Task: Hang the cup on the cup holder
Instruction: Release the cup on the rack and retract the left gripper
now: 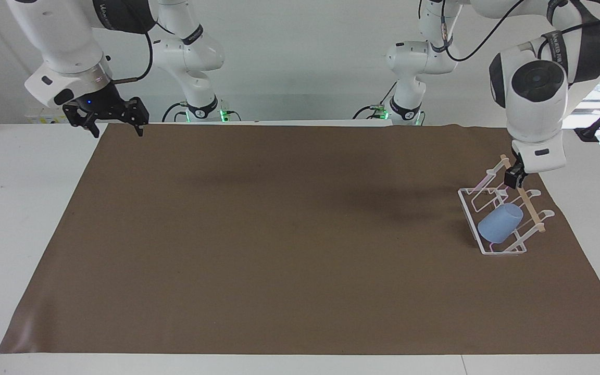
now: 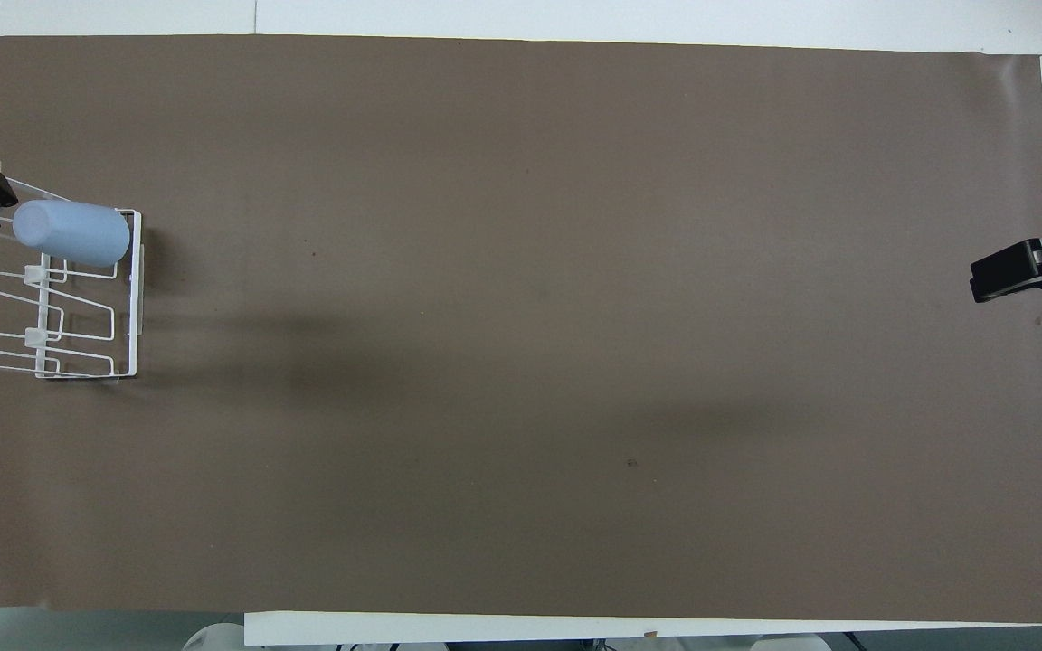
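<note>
Light-blue cup (image 1: 499, 223) sits slanted on the wire cup holder (image 1: 469, 211), at the left gripper's (image 1: 512, 179) seven o'clock; its finger state unclear. Right gripper (image 1: 114, 117) waits spread apart.

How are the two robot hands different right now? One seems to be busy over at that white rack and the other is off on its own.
The left hand hangs low over the cup holder, close to its wooden rod, while the right hand waits by the mat's corner at the right arm's end. The right hand's fingers are spread open; the left hand's cannot be made out. Both are black and hold nothing: the cup sits on the holder's prongs.
</note>
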{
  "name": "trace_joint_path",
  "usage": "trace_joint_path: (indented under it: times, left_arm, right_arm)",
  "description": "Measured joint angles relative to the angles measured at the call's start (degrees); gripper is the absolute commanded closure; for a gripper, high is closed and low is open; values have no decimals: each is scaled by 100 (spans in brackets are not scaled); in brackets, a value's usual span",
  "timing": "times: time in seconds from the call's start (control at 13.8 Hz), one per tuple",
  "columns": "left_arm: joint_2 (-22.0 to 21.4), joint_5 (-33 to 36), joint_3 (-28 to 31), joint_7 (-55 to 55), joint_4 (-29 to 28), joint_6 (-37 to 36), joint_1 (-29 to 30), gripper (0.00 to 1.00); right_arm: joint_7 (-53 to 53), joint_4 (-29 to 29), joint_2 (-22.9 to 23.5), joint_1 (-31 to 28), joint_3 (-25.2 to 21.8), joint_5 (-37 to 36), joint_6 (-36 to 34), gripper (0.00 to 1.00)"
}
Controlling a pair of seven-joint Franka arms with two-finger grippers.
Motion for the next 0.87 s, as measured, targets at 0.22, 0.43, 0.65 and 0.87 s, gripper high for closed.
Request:
trace_joint_path:
  times: [0.22, 0.43, 0.65, 0.87]
  left_arm:
    - [-208, -866, 7, 1272, 4, -168, 151, 0]
    - [-288, -1663, 43, 2473, 257, -457, 212, 0]
    - [-261, -2015, 56, 3071, 600, -806, 212, 0]
    - [-224, -2088, 257, 3171, 632, -827, 79, 0]
  right_arm:
    - [0, 0, 0, 0, 0, 0, 0, 1]
    - [0, 0, 0, 0, 0, 0, 0, 1]
    - [0, 0, 0, 0, 0, 0, 0, 1]
    - [0, 0, 0, 0, 0, 0, 0, 1]
